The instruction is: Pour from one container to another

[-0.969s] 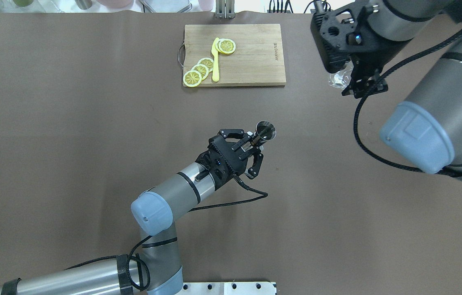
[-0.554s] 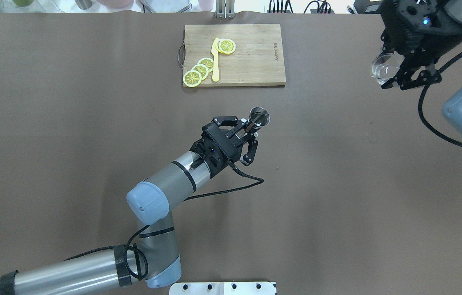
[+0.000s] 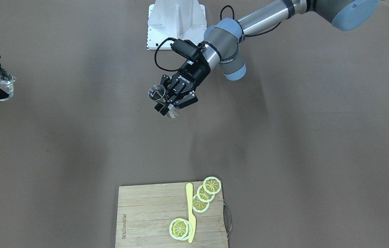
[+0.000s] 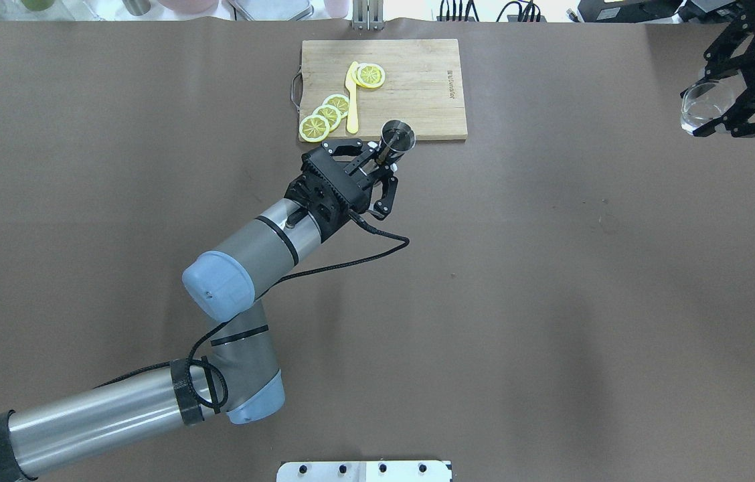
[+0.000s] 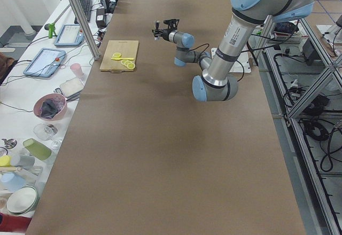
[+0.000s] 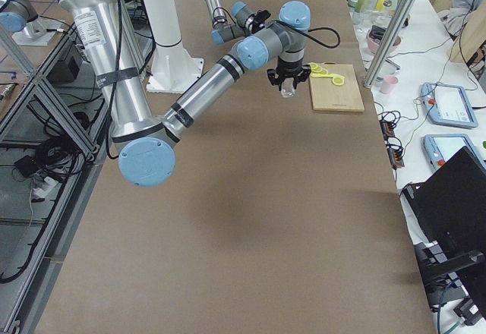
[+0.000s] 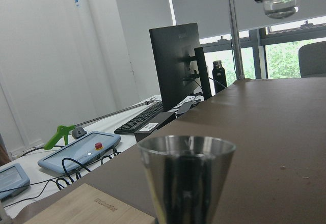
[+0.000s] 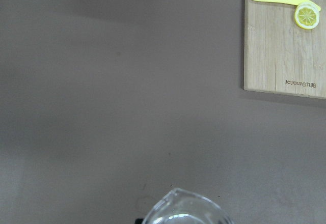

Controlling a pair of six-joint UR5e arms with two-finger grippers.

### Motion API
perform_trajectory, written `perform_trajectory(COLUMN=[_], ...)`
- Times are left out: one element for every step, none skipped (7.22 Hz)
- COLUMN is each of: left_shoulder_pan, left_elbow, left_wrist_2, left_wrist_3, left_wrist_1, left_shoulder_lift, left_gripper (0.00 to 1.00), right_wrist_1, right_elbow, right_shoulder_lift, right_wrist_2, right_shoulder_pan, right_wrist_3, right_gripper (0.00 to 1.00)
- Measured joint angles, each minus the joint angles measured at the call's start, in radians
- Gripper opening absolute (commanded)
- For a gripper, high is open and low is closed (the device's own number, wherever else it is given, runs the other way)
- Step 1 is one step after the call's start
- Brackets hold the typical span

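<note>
Left end effector (image 4: 379, 161) around steel jigger (image 4: 396, 138)

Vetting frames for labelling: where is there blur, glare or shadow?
Left wrist view: the shiny conical steel cup is close, slightly soft, streaked with reflections. Right wrist view: the clear glass beaker is blurred and cropped; the wooden cutting board is sharp. Front-facing view: soft shadows on the brown table.

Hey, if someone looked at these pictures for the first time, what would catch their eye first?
The left gripper, shut on a steel jigger, holds it upright in the air over mid-table. Far off toward the robot's right, the right gripper holds up a clear glass cup. Across the table from the robot lies a wooden cutting board with lemon slices and a yellow knife.
</note>
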State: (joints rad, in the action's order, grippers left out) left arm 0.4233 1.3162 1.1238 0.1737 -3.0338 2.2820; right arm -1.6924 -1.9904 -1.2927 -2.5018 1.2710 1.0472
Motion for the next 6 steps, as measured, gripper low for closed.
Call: perform_trajectory(left_shoulder_pan=[0.026,0.053,0.077,0.098,0.117,0.141], left_elbow=[0.008,0.019,0.026,0.03,0.045,0.078], left_wrist_2=[0.003,0.004,0.005,0.006,0.006,0.007], left_wrist_3=[0.0,-0.001,-0.001,-0.001,-0.001,0.0], left_wrist_1=[0.0,0.0,0.001,0.0,-0.003,-0.005], left_shoulder_lift=[-0.017,-0.034,-0.05,-0.067,-0.094,-0.138], left_gripper=[0.0,0.0,0.0,0.0,0.0,0.0], right_wrist_1=[0.072,0.154,0.232,0.308,0.372,0.438], right_elbow=[0.068,0.147,0.221,0.289,0.347,0.402], right_shoulder_lift=[-0.015,-0.023,-0.027,-0.027,-0.028,-0.027], right_wrist_2=[-0.047,-0.087,-0.117,-0.14,-0.159,-0.179], right_shoulder_pan=[0.03,0.05,0.06,0.064,0.066,0.066], right_wrist_3=[0.0,-0.001,-0.005,-0.009,-0.018,-0.039], right_gripper=[0.0,0.0,0.0,0.0,0.0,0.0])
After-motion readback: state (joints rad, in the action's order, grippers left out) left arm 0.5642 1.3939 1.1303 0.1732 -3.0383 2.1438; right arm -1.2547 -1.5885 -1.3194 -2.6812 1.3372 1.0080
